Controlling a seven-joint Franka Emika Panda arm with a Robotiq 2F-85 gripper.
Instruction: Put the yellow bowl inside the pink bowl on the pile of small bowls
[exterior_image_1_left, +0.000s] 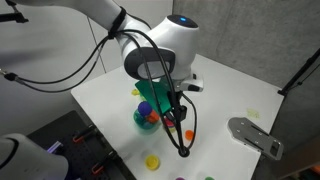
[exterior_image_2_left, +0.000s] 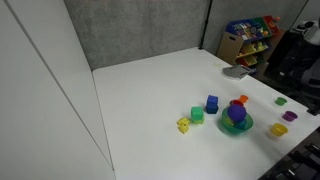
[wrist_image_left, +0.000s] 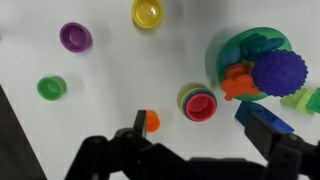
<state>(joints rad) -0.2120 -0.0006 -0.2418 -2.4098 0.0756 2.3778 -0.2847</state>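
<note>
In the wrist view the yellow bowl (wrist_image_left: 147, 13) lies alone on the white table at the top. The pink bowl (wrist_image_left: 198, 103) sits nested on top of the pile of small bowls, whose yellow, green and blue rims show around it. My gripper (wrist_image_left: 200, 125) is open and empty, hanging above the table with the pink bowl between its fingers' spread. In an exterior view the gripper (exterior_image_1_left: 172, 112) hangs over the toy cluster and the yellow bowl (exterior_image_1_left: 152, 160) lies nearer the table's front edge. The yellow bowl also shows in an exterior view (exterior_image_2_left: 279, 130).
A teal bowl (wrist_image_left: 250, 62) holding a purple spiky ball (wrist_image_left: 279, 72) and an orange piece stands right of the pile. A purple bowl (wrist_image_left: 75, 37), a green bowl (wrist_image_left: 51, 88) and a small orange piece (wrist_image_left: 150, 121) lie scattered. Blue, green and yellow blocks (exterior_image_2_left: 197, 115) stand nearby.
</note>
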